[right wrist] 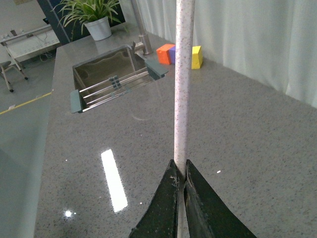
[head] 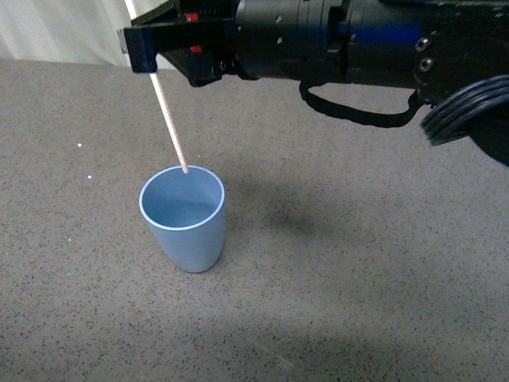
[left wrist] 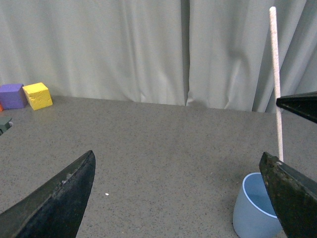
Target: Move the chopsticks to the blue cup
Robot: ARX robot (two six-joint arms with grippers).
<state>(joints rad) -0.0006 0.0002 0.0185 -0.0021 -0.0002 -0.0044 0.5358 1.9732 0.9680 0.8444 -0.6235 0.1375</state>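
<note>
The blue cup [head: 184, 218] stands upright on the grey counter; it also shows in the left wrist view [left wrist: 252, 208]. My right gripper [head: 143, 49] is shut on the chopsticks [head: 169, 119], a thin cream-white stick held nearly upright, its lower tip at the cup's far rim. In the right wrist view the stick [right wrist: 181, 89] runs up from between the closed fingertips [right wrist: 182, 171]. In the left wrist view the stick [left wrist: 276, 84] stands above the cup. My left gripper [left wrist: 178, 183] is open and empty, to one side of the cup.
A yellow block [left wrist: 38, 95] and a purple block [left wrist: 12, 95] sit by the curtain. The right wrist view shows a sink with a rack [right wrist: 116, 84], an orange block [right wrist: 165, 53] and a potted plant [right wrist: 94, 17] further along the counter.
</note>
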